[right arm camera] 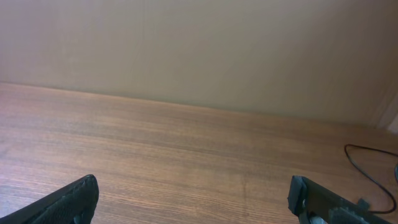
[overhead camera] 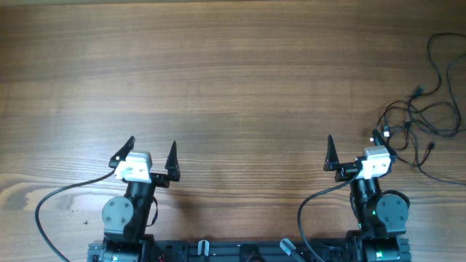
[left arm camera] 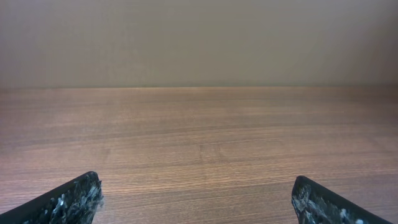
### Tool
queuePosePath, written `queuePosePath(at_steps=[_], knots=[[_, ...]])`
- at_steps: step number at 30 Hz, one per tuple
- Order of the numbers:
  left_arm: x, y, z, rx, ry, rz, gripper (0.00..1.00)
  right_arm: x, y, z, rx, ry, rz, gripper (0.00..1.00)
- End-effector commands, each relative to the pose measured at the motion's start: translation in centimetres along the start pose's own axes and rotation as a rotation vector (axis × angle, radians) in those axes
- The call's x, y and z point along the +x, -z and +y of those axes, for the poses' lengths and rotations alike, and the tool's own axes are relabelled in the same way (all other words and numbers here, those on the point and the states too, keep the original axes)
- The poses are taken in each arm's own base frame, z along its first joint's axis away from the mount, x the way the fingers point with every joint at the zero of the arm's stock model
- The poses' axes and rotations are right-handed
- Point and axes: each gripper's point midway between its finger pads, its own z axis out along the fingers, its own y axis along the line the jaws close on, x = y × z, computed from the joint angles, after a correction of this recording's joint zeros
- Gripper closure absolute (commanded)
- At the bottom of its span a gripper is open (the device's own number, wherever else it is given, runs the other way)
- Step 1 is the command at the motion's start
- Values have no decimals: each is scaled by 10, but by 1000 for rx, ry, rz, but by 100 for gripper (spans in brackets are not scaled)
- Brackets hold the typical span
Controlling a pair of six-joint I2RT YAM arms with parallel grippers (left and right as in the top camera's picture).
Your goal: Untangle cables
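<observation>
The cables [overhead camera: 422,120] are thin black wires in a loose tangle at the right edge of the table, with loops running up to the far right corner and small plug ends among them. One strand [right arm camera: 367,168] shows at the right edge of the right wrist view. My right gripper [overhead camera: 353,149] is open and empty, just left of the tangle; its fingers also show in the right wrist view [right arm camera: 194,190]. My left gripper [overhead camera: 153,149] is open and empty over bare wood at the near left; its fingers also show in the left wrist view [left arm camera: 198,193].
The wooden table [overhead camera: 233,80] fills the view. Thicker black arm cables [overhead camera: 51,200] curve beside each arm base at the near edge. A plain beige wall [left arm camera: 199,37] stands beyond the table's far edge.
</observation>
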Motion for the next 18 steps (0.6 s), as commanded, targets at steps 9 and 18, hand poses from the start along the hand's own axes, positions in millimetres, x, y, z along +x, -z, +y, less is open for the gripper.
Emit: queuePosePath(at_steps=[9, 18], knots=[[1, 0, 4, -18, 34, -2, 0, -3, 1, 1, -9, 10, -13, 0], [1, 0, 4, -18, 34, -3, 0, -3, 1, 1, -9, 11, -13, 0]])
